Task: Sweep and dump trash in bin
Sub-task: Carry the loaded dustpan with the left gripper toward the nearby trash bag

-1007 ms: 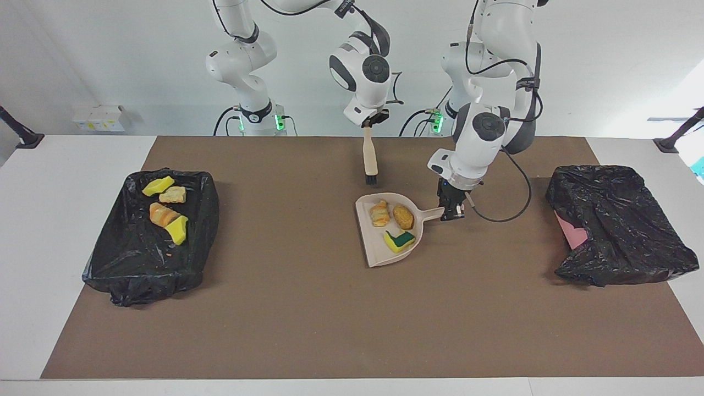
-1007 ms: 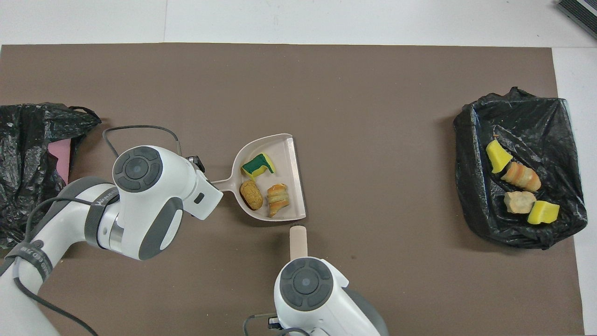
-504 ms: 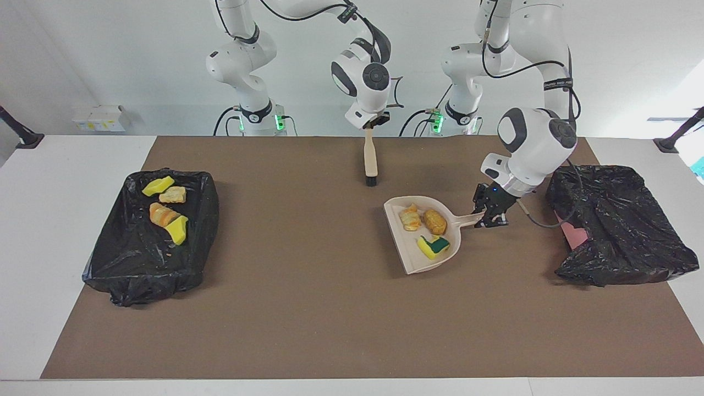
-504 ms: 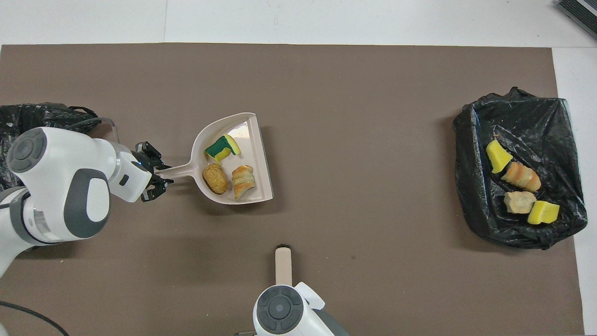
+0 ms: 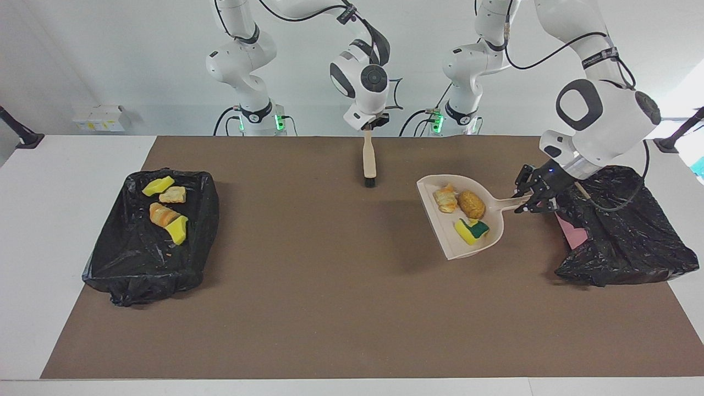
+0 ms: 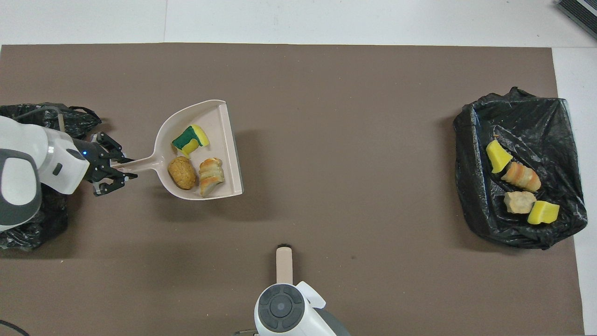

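Observation:
My left gripper [image 5: 534,198] is shut on the handle of the beige dustpan [image 5: 460,247] and holds it level above the mat, beside the black-lined bin [image 5: 632,242] at the left arm's end. In the pan lie three trash scraps: a green-backed yellow sponge [image 5: 472,231], a brown lump [image 5: 471,204] and a bread-like piece [image 5: 445,198]. The overhead view shows the gripper [image 6: 109,164], the pan [image 6: 215,120] and the bin [image 6: 70,122]. My right gripper [image 5: 367,126] is opening on the beige brush [image 5: 368,157], bristles down over the mat near the robots.
A second black-lined tray [image 5: 137,258] at the right arm's end holds several yellow and tan scraps [image 5: 177,229]; it also shows in the overhead view [image 6: 475,186]. A pink patch [image 5: 572,234] shows through the bin's liner. The brown mat [image 5: 330,308] covers the table.
My left gripper has lifted the loaded dustpan and carried it from the mat's middle toward the bin at the left arm's end. The right gripper with the brush drew back slightly toward the robots.

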### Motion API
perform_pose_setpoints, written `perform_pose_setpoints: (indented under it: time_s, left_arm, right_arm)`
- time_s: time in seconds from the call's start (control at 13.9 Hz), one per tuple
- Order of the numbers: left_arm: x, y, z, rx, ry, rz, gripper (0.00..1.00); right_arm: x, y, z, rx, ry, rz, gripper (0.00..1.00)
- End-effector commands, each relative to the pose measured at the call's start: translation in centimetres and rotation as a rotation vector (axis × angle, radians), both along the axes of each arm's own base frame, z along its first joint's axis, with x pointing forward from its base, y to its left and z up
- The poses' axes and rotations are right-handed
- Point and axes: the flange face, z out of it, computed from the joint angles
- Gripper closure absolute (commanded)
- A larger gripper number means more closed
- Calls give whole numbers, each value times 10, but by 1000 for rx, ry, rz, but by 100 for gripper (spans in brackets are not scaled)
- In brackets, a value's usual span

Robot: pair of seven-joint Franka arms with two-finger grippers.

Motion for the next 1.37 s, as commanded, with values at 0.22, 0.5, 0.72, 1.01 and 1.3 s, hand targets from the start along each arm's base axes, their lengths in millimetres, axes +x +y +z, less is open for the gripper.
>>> perform_pose_setpoints:
  time_s: [0.22, 0.5, 0.72, 1.01, 1.3]
  left_arm:
    - [10, 57, 46, 11, -9, 35, 100]
    - [11, 104, 56, 74, -1, 15, 100]
    - [3, 147, 58, 106, -14, 7, 100]
    - [-16, 212, 67, 163, -34, 13, 100]
    - [-26, 258, 72, 247, -31, -9, 100]
  right_arm:
    - [79, -12, 34, 92, -59, -118, 17]
    - [147, -81, 88, 88, -232, -149, 3]
    - [208, -151, 112, 43, -350, -162, 0]
    - [263, -237, 171, 14, -436, -243, 0]
    - [281, -300, 247, -38, -463, -119, 0]
